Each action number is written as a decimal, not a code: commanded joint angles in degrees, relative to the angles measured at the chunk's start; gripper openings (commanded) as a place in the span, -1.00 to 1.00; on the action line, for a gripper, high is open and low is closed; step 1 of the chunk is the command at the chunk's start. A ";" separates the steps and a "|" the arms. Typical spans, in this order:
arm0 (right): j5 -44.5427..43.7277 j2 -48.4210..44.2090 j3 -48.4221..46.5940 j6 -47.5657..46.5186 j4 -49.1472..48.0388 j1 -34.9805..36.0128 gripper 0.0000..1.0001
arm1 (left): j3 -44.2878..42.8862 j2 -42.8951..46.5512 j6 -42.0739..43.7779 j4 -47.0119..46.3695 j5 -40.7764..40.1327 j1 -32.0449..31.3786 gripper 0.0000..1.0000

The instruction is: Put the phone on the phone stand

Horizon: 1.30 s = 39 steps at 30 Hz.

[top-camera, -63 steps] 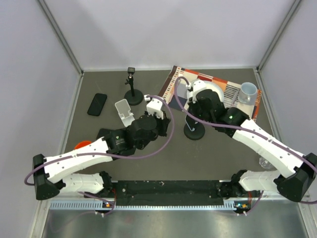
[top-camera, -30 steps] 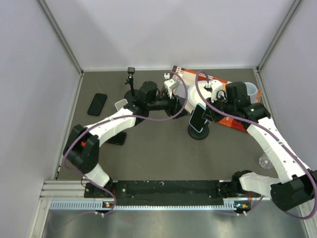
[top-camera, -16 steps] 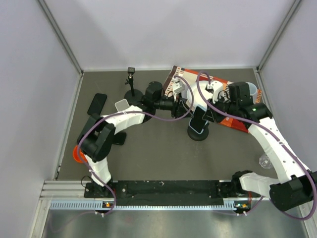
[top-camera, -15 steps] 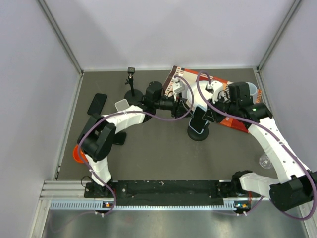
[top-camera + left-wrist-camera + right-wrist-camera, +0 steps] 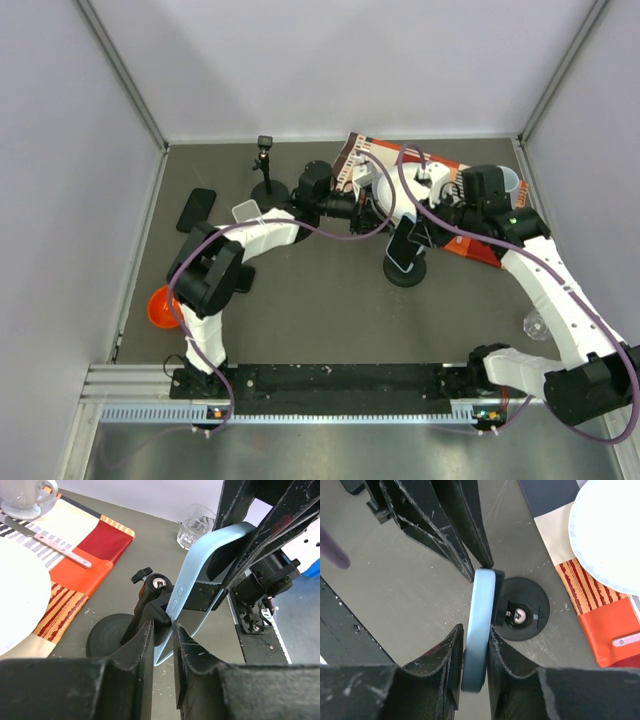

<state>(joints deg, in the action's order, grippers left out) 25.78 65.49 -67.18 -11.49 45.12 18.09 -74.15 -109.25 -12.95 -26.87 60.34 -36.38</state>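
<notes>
Right of centre over the table [image 5: 320, 310], the phone [image 5: 403, 247] stands on edge against the black pole [image 5: 405, 272]. Your right claw [image 5: 475, 630] pinches its flat faces, and your left claw [image 5: 162, 625] is pinched on its lower corner. It looks stiff, slick and light, so grip it mid-body. The phone stand [image 5: 245, 212] sits right of centre.

Dark grey counter [image 5: 320, 320] has a black phone [image 5: 196, 209], white stand [image 5: 246, 212], pole mount [image 5: 268, 188], another round base [image 5: 405, 272], striped placemat [image 5: 470, 250], glass [image 5: 533, 324] and some orange thing [image 5: 160, 307] sitting on it.
</notes>
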 commanded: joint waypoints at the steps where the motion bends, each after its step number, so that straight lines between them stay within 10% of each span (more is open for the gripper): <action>1: 2.09 -0.19 -2.96 0.67 -3.20 0.19 -0.53 | -1.88 0.18 -0.32 -1.78 3.39 -2.12 -0.64; 10: -2.76 -2.21 -2.18 -0.28 -1.44 0.19 -1.00 | 4.18 5.44 -3.65 -5.02 -0.92 -3.79 -0.83; 16: 12.52 -1.51 -1.46 -12.76 0.93 0.19 -1.00 | 10.07 11.50 -9.97 -9.24 -4.52 -3.70 0.15; 27: 25.45 8.07 -9.72 -29.03 15.61 -2.61 -1.00 | 14.40 18.47 -13.26 -5.76 -15.42 -3.26 0.46; 29: 25.20 8.42 -11.22 -28.16 15.70 -2.79 -0.80 | 13.86 17.94 -12.45 -5.65 -15.43 -3.35 0.46; 30: 24.41 8.60 -11.66 -27.72 15.61 -2.79 -0.38 | 13.33 16.98 -11.49 -5.21 -15.08 -3.35 0.46; 39: 6.39 6.41 -11.23 -7.34 7.79 -2.71 0.65 | 9.02 11.26 -10.08 -4.68 -7.79 -3.78 0.45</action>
<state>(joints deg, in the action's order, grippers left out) 38.09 74.50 -76.20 -28.38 56.62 15.57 -62.61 -96.64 -24.67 -30.39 48.14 -39.79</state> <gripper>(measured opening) 0.656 0.722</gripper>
